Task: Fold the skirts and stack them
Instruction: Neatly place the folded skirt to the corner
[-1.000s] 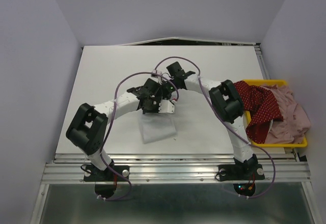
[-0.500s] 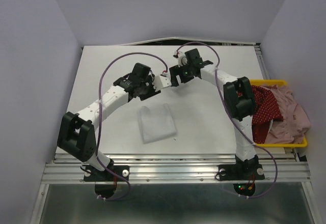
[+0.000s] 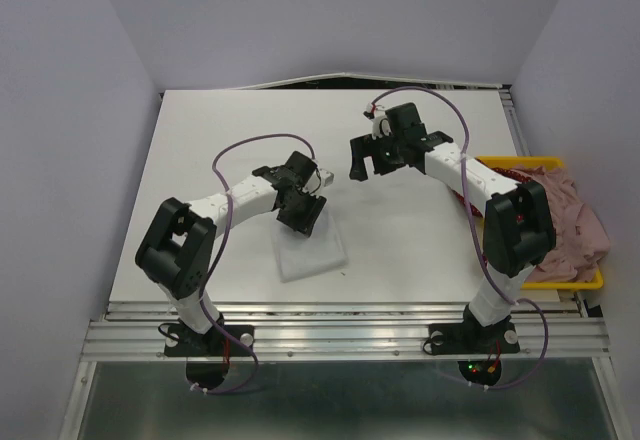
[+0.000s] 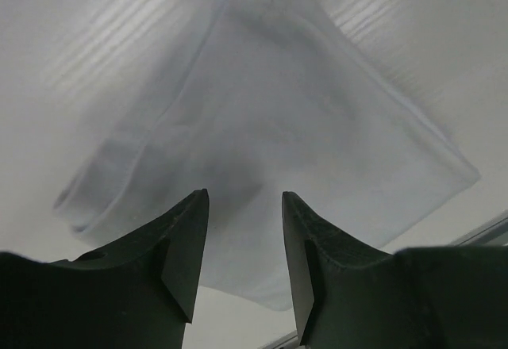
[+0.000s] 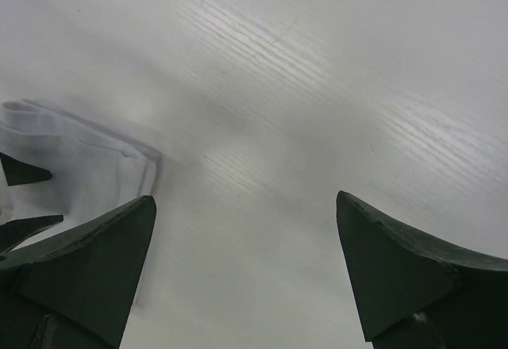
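Pink skirt (image 3: 570, 222) (bunched); long axis near-to-far

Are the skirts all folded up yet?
Not yet. One white cloth lies folded on the table. The left gripper and right gripper are open and empty. The red dotted skirt and pink skirt sit crumpled in the yellow tray, waiting to be folded and stacked.

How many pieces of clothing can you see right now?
3: a folded white cloth on the table, a dark red dotted skirt and a pink skirt in the yellow tray. More may be hidden underneath.
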`<state>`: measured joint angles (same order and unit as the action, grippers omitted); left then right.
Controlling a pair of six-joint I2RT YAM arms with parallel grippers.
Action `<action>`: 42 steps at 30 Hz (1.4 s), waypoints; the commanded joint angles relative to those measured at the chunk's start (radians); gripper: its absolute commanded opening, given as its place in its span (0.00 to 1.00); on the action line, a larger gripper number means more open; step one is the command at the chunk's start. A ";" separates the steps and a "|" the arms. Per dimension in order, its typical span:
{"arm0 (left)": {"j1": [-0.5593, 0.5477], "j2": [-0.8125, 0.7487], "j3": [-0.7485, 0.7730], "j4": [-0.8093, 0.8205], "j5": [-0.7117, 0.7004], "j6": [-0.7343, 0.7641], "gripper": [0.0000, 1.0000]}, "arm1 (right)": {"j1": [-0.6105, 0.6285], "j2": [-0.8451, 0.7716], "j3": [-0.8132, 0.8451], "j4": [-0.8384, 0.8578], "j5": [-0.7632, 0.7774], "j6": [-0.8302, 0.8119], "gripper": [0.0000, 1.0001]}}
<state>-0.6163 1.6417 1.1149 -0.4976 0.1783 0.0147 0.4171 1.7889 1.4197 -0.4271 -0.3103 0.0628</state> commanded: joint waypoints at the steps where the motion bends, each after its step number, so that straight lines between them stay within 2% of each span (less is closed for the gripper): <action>1: -0.008 0.047 0.003 0.004 -0.002 -0.117 0.54 | -0.020 -0.055 -0.065 -0.002 0.056 0.025 1.00; 4: 0.012 0.173 0.075 -0.035 -0.077 -0.072 0.53 | -0.029 -0.086 -0.091 -0.007 0.069 0.012 1.00; 7: 0.102 0.283 0.111 -0.076 -0.111 0.114 0.50 | -0.047 -0.103 -0.104 -0.019 0.071 0.000 1.00; 9: 0.204 0.302 0.108 -0.094 -0.093 0.246 0.51 | -0.057 -0.114 -0.102 -0.032 0.065 -0.014 1.00; 11: 0.263 0.308 0.096 -0.087 -0.117 0.345 0.55 | -0.057 -0.123 -0.105 -0.038 0.062 -0.023 1.00; 12: 0.295 0.308 0.092 -0.085 -0.146 0.445 0.55 | -0.066 -0.128 -0.111 -0.038 0.062 -0.030 1.00; 14: 0.403 0.300 0.092 -0.096 -0.151 0.542 0.56 | -0.066 -0.137 -0.119 -0.038 0.060 -0.035 1.00; 15: 0.441 0.297 0.101 -0.114 -0.123 0.656 0.56 | -0.066 -0.140 -0.123 -0.038 0.060 -0.037 1.00; 19: 0.599 0.279 0.111 -0.139 -0.168 0.863 0.58 | -0.075 -0.141 -0.134 -0.038 0.057 -0.040 1.00; 20: 0.669 0.276 0.118 -0.142 -0.169 0.907 0.57 | -0.075 -0.141 -0.134 -0.038 0.054 -0.040 1.00; 22: 0.731 0.279 0.125 -0.145 -0.168 1.055 0.57 | -0.075 -0.140 -0.136 -0.039 0.045 -0.038 1.00; 26: 0.848 0.348 0.181 -0.150 -0.221 1.215 0.58 | -0.075 -0.134 -0.136 -0.038 0.033 -0.027 1.00; 28: 0.892 0.391 0.230 -0.135 -0.224 1.260 0.60 | -0.075 -0.132 -0.131 -0.038 0.033 -0.027 1.00; 33: 0.935 0.434 0.207 -0.013 -0.279 1.370 0.59 | -0.075 -0.123 -0.116 -0.045 0.031 -0.027 1.00; 37: 0.945 0.461 0.289 -0.030 -0.257 1.345 0.59 | -0.075 -0.115 -0.093 -0.064 0.030 -0.034 1.00; 41: 0.945 0.417 0.391 -0.097 -0.206 1.294 0.61 | -0.075 -0.128 -0.059 -0.073 0.039 -0.041 1.00; 42: 0.943 0.402 0.457 -0.120 -0.183 1.288 0.61 | -0.075 -0.135 -0.048 -0.075 0.042 -0.044 1.00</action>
<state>0.3153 2.0357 1.4696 -0.5571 -0.1001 1.3174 0.3473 1.6810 1.2953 -0.5034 -0.2699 0.0372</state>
